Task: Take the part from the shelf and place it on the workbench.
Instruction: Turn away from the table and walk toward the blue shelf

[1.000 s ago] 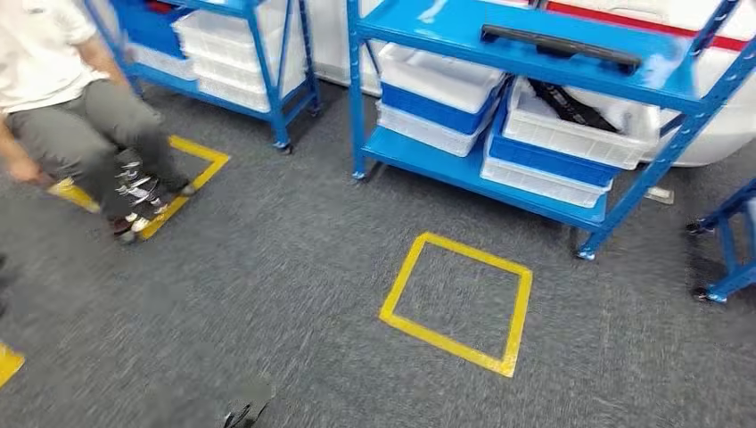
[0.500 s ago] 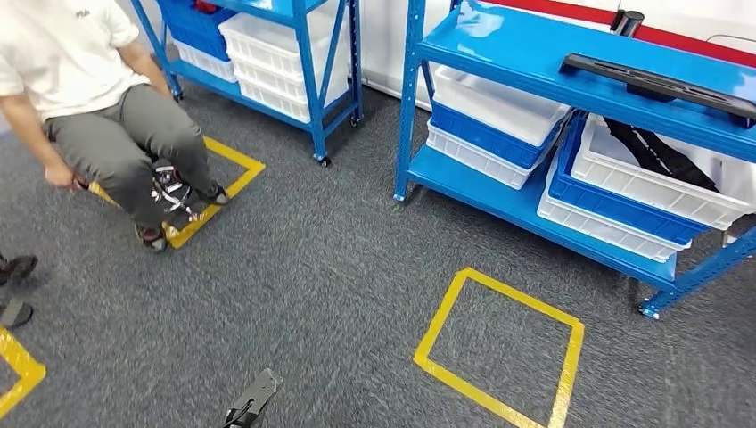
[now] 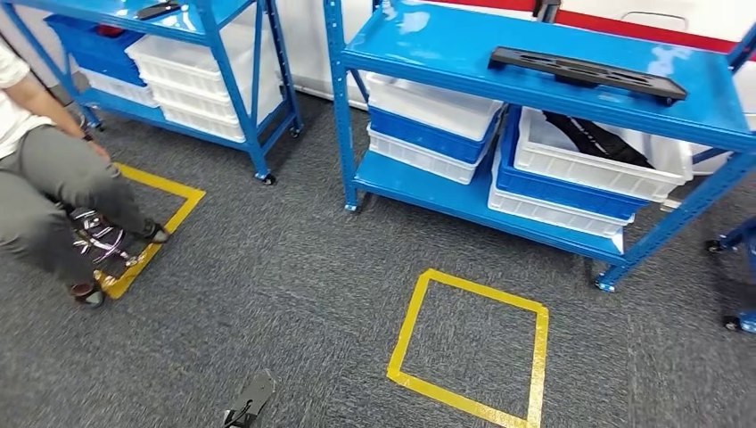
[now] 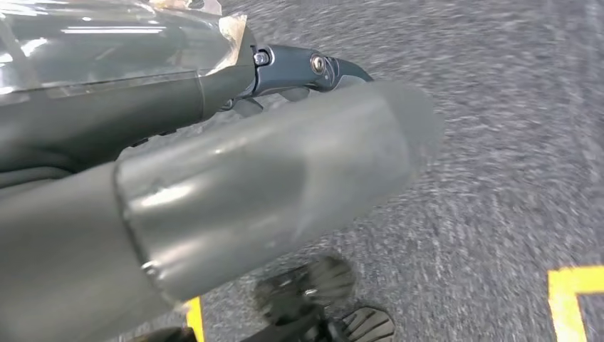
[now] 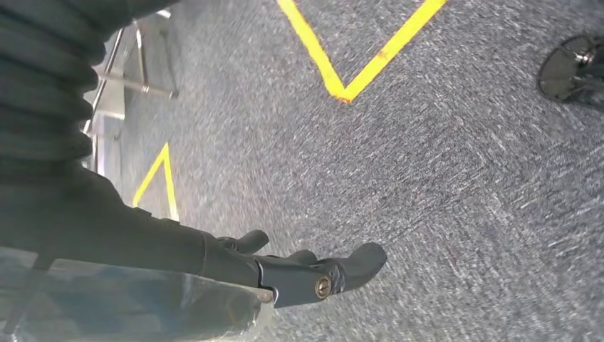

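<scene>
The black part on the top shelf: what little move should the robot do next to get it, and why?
Probably step forward into the yellow square. The part lies untouched on the shelf beyond it, and the right hand hangs empty over the carpet, so I judge the part out of reach.

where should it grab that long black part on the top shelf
Probably near the middle of the long black part, coming from the open front edge of the top shelf. It lies flat, long and narrow, so fingers closing across its short width should balance it. Neither hand is near yet.
</scene>
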`<state>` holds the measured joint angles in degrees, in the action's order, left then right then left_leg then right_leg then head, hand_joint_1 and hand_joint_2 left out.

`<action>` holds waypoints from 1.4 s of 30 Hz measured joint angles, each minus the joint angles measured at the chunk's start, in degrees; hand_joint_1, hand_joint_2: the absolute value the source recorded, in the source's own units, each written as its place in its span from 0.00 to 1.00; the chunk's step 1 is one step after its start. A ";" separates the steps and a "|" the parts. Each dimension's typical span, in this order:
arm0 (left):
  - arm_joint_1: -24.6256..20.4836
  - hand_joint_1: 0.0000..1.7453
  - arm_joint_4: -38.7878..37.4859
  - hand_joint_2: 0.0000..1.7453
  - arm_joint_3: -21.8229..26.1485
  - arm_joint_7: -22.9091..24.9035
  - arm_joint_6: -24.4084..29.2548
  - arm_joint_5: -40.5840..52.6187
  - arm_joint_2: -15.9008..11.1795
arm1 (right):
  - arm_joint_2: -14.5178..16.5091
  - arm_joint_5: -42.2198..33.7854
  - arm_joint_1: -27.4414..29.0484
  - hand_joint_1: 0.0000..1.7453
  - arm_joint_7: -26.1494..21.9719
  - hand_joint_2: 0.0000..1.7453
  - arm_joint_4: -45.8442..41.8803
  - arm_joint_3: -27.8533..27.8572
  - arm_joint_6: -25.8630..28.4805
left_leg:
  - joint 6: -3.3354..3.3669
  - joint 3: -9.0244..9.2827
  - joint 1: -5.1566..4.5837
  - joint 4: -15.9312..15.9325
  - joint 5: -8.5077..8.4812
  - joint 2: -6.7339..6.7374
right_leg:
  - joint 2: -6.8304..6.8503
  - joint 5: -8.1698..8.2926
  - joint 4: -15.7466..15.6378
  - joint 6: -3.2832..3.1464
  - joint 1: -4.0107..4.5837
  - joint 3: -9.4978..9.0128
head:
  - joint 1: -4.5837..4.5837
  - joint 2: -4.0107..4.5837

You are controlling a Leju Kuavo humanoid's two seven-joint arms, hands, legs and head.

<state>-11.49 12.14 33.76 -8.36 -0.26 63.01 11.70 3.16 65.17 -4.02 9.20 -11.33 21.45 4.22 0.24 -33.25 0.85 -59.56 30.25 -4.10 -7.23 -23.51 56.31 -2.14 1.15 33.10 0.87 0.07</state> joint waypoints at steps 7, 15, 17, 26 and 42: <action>0.37 0.00 -0.01 0.00 0.17 -0.37 0.24 0.01 0.48 | -0.18 -0.02 0.38 0.00 -0.16 1.00 0.01 0.32 -0.09 | 2.93 2.79 0.23 3.60 -3.49 2.95 | 4.27 -4.42 7.54 1.62 0.32 4.07 | -0.60 0.00; 0.58 0.00 -0.01 0.00 0.26 -0.55 0.16 -0.10 0.44 | -0.35 0.41 0.43 0.00 -0.46 1.00 0.01 0.32 0.08 | 0.01 5.25 1.25 3.15 -0.09 8.40 | 10.39 -0.93 2.84 7.11 -3.55 2.78 | -1.08 0.00; 0.50 0.00 -0.01 0.00 0.29 -0.78 0.08 -0.36 0.37 | -0.29 1.06 0.40 0.00 -0.64 1.00 0.01 0.32 0.57 | -0.65 5.91 1.07 3.22 0.69 8.82 | 10.50 -0.59 1.70 6.33 -3.55 1.78 | -0.90 0.00; 0.44 0.00 -0.01 0.00 0.40 -0.71 0.38 -0.43 0.32 | -0.08 2.49 0.44 0.00 -1.22 1.00 0.01 0.32 0.74 | 1.30 7.37 1.36 5.12 0.60 8.87 | 9.68 -1.55 1.64 4.40 -3.07 1.56 | -0.48 0.00; 0.49 0.00 -0.01 0.00 0.48 -1.14 -0.79 -0.39 0.43 | -0.16 2.83 0.45 0.00 -1.26 1.00 0.01 0.30 0.12 | 1.18 10.54 1.84 8.96 0.04 7.85 | 7.74 -3.59 9.98 5.48 -3.59 5.50 | -0.76 0.00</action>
<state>-11.00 12.13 34.23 -9.50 -1.04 62.62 12.14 2.99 68.00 -3.57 7.93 -11.32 21.75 4.34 1.42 -22.71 2.69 -50.60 30.29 3.75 0.51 -27.10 66.29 3.34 -2.44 38.61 0.12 0.07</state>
